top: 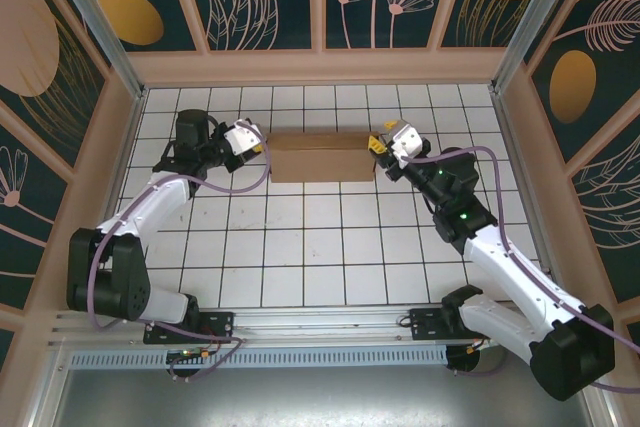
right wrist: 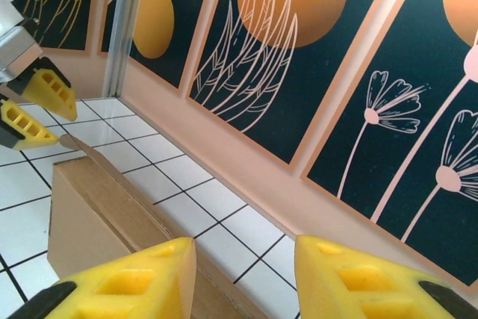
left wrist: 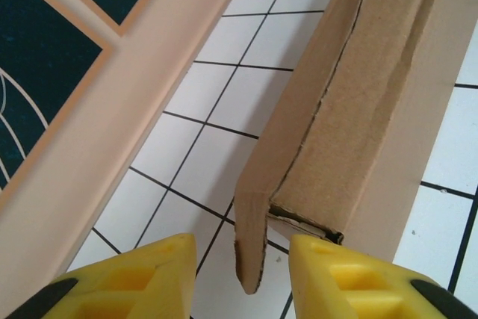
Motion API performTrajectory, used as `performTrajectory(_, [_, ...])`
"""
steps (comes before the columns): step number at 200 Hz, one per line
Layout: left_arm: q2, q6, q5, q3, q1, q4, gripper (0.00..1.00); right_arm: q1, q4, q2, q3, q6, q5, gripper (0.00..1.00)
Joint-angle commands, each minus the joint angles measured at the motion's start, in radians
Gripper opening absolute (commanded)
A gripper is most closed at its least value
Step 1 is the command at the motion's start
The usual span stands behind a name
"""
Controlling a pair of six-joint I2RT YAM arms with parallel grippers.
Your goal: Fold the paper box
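Note:
The paper box [top: 320, 155] lies as a long, partly folded brown cardboard shape at the back middle of the tiled table. My left gripper [top: 258, 141] is at its left end. In the left wrist view, a rounded flap tab [left wrist: 254, 252] hangs between the yellow fingers [left wrist: 149, 274], with a gap on each side; the left gripper [left wrist: 243, 238] is open. My right gripper [top: 380, 143] is at the box's right end. It [right wrist: 243, 243] is open, with white tiles showing between the jaws, and its left finger sits over the box's back edge [right wrist: 89, 214]. The left gripper [right wrist: 66, 126] shows at the box's far end.
The pale wooden back wall rail [top: 320, 67] runs about two tiles behind the box. Patterned panel walls close in the left and right sides. A metal post [right wrist: 123, 28] stands in the back left corner. White tiles [top: 320, 247] stretch between the box and the arm bases.

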Motion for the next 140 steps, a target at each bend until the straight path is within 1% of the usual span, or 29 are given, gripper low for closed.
performTrajectory(1, [0.018, 0.023, 0.041, 0.024, 0.005, -0.023, 0.37, 0.005, 0.052, 0.009, 0.008, 0.010, 0.040, 0.40])
performTrajectory(21, [0.030, 0.014, 0.031, 0.023, 0.006, -0.006, 0.34, 0.004, 0.046, 0.020, 0.010, 0.006, 0.056, 0.39])
performTrajectory(57, [0.064, -0.002, 0.013, 0.057, 0.005, 0.031, 0.24, -0.023, 0.022, 0.028, 0.024, 0.019, 0.055, 0.37])
performTrajectory(77, [0.079, -0.004, 0.010, 0.055, 0.005, 0.057, 0.15, -0.034, -0.007, 0.031, 0.044, 0.024, 0.052, 0.36])
performTrajectory(91, [0.075, -0.014, 0.006, 0.048, 0.005, 0.085, 0.07, -0.040, -0.044, 0.035, 0.064, 0.022, 0.050, 0.35])
performTrajectory(102, [0.069, -0.026, 0.015, 0.042, 0.005, 0.104, 0.04, -0.049, -0.071, 0.036, 0.076, 0.011, 0.056, 0.35])
performTrajectory(116, [0.057, -0.027, 0.020, 0.035, 0.003, 0.114, 0.00, -0.079, -0.081, 0.038, 0.078, 0.019, 0.053, 0.35])
performTrajectory(132, [0.038, -0.048, 0.027, -0.011, 0.004, 0.151, 0.00, -0.134, -0.104, 0.050, 0.086, -0.006, 0.032, 0.34])
performTrajectory(140, [0.030, -0.057, 0.025, -0.028, 0.004, 0.171, 0.00, -0.164, -0.130, 0.064, 0.104, -0.031, -0.006, 0.34])
